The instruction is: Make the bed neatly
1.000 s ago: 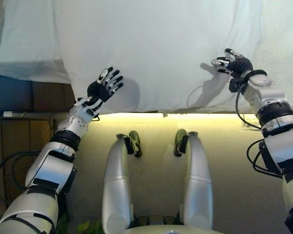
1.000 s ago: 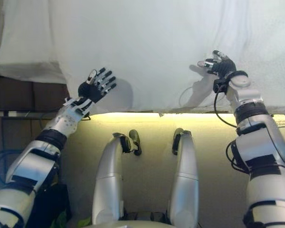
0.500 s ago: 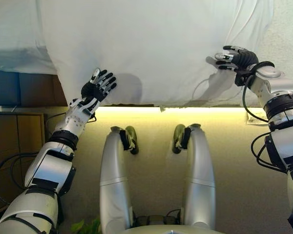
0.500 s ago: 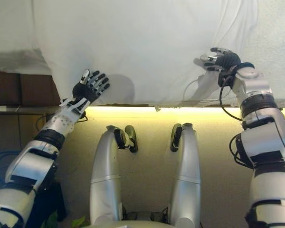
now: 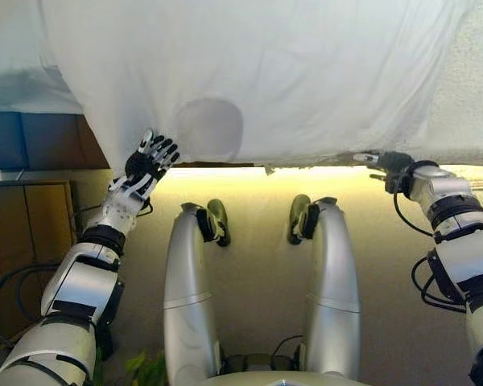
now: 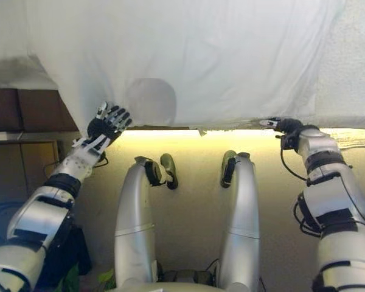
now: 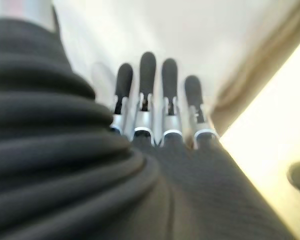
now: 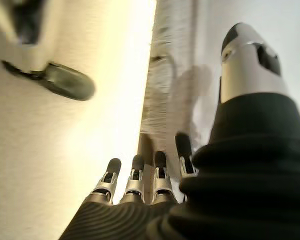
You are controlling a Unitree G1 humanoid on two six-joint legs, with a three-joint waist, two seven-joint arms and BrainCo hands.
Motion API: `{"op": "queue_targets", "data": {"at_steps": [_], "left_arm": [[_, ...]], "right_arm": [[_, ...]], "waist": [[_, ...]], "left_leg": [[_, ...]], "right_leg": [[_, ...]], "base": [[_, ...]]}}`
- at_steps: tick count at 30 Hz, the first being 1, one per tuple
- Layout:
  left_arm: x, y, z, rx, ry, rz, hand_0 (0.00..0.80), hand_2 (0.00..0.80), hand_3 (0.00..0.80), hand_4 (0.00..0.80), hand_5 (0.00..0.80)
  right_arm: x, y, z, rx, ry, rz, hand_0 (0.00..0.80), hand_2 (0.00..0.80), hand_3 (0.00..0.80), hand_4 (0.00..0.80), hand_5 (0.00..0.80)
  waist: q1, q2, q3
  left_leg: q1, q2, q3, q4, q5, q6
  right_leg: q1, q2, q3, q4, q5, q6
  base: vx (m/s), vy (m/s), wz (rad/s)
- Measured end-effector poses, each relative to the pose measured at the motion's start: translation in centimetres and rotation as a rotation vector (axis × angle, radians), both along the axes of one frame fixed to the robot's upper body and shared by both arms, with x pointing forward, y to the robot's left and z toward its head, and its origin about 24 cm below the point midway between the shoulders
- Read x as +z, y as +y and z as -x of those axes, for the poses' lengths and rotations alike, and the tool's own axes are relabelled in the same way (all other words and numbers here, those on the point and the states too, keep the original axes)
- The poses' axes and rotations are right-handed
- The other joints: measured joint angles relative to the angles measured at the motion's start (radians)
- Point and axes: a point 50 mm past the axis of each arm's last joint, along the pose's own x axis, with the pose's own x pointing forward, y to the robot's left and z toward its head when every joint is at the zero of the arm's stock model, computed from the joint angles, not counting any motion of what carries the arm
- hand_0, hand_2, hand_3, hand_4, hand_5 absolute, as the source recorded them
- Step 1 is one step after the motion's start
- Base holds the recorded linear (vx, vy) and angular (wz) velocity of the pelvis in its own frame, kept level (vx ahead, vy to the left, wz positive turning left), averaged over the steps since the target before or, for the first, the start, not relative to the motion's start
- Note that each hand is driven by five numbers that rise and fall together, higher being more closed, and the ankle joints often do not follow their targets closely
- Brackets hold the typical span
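Hands have dropped to the sheet's [image 5: 290,72] near edge at the bed's side: left hand [image 5: 149,157] flat, fingers straight on the hanging cloth; right hand [image 5: 386,161] fingers straight at the hem. Smoothing seems nearly finished

- A cream floor [image 5: 258,265] fills the lower middle, brightly lit in a yellow band along its far edge.
- A dark wooden cabinet [image 5: 28,233] stands at 9 o'clock, its top edge pale.
- Green leaves [image 5: 149,371] show at 7 o'clock.
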Motion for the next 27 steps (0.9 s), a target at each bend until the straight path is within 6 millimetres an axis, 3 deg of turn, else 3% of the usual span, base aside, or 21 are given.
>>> {"op": "queue_targets", "data": {"at_steps": [10, 18, 22, 27], "left_arm": [[-2.1, 1.4, 1.2, 0.082, 0.072, 0.074, 0.000, 0.000, 0.000, 0.000, 0.000], [-6.5, 2.4, 4.1, 0.126, 0.194, 0.152, 0.000, 0.000, 0.000, 0.000, 0.000], [-9.8, 2.6, 6.8, 0.156, 0.261, 0.214, 0.000, 0.000, 0.000, 0.000, 0.000], [-13.7, 2.8, 10.9, 0.147, 0.394, 0.199, 0.000, 0.000, 0.000, 0.000, 0.000]], "right_arm": [[-2.1, -1.0, 1.2, -0.017, 0.043, -0.013, 0.000, 0.000, 0.000, 0.000, 0.000], [-3.8, -1.4, 2.2, -0.028, 0.025, -0.044, 0.000, 0.000, 0.000, 0.000, 0.000], [-6.9, -1.8, 4.2, -0.060, 0.070, -0.081, 0.000, 0.000, 0.000, 0.000, 0.000], [-11.9, -1.8, 7.7, -0.117, 0.181, -0.163, 0.000, 0.000, 0.000, 0.000, 0.000]], "waist": [[0.000, 0.000, 0.003], [0.000, 0.000, 0.005], [-0.001, -0.003, 0.003], [0.002, -0.020, -0.016]], "left_leg": [[0.018, -0.004, 0.004, -0.096, 0.019, -0.010], [0.205, -0.009, 0.006, -0.198, 0.024, -0.012], [0.332, -0.021, 0.008, -0.312, 0.055, -0.020], [0.537, -0.045, 0.009, -0.510, 0.109, -0.037]], "right_leg": [[0.018, 0.008, -0.025, -0.105, 0.037, 0.000], [0.215, 0.001, -0.046, -0.203, 0.032, 0.005], [0.347, -0.012, -0.068, -0.295, 0.035, 0.006], [0.563, -0.028, -0.128, -0.444, 0.039, 0.008]], "base": [[-0.023, -0.029, -0.05], [0.049, -0.042, 0.02], [0.117, -0.060, 0.17], [0.217, -0.070, 0.29]]}}
